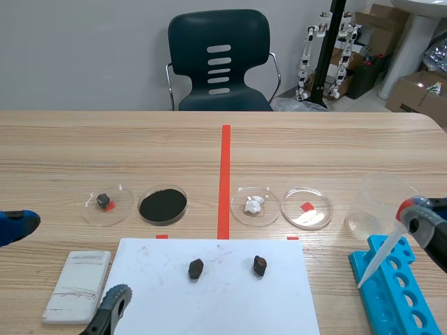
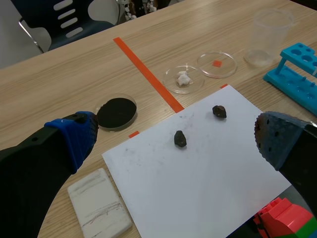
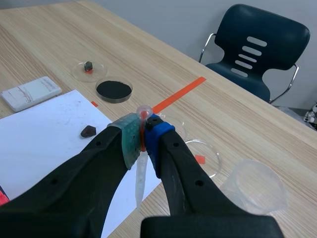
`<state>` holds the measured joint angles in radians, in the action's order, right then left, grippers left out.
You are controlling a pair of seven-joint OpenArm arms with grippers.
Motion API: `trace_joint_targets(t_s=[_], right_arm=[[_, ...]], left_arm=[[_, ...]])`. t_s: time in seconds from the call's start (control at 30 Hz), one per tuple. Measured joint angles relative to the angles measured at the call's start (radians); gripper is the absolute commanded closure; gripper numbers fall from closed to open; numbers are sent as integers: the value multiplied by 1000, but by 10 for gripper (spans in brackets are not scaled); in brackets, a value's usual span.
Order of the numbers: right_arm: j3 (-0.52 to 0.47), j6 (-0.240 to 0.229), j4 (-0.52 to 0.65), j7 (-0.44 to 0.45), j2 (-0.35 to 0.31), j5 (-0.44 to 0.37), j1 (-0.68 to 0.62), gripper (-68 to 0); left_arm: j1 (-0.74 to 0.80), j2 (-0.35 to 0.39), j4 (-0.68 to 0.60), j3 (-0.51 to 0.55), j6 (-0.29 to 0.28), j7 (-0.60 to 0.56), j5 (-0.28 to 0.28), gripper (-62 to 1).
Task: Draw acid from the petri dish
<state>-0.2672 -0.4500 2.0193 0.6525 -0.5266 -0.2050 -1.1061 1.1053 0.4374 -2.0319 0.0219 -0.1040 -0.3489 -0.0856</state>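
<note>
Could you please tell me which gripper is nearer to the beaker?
Right. The right gripper, shut on a pipette, is close beside the beaker; the left gripper, open, is far off on the opposite side.

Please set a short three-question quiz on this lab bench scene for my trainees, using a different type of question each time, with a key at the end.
1. True or false: the right gripper is shut on the pipette.
2. What lies on the white paper? A. two dark rocks B. white lumps C. black powder
3. Fill in the blank: the left gripper has its jaws ____.
Key: 1 true; 2 A; 3 open.
</note>
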Motion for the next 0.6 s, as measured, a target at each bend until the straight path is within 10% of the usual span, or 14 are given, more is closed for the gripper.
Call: trace_joint_targets(t_s=[0.6], right_arm=[[0,0,0,0,0,0,0,-15]], left_arm=[[-10,0,2,0,2,27,7,-623]])
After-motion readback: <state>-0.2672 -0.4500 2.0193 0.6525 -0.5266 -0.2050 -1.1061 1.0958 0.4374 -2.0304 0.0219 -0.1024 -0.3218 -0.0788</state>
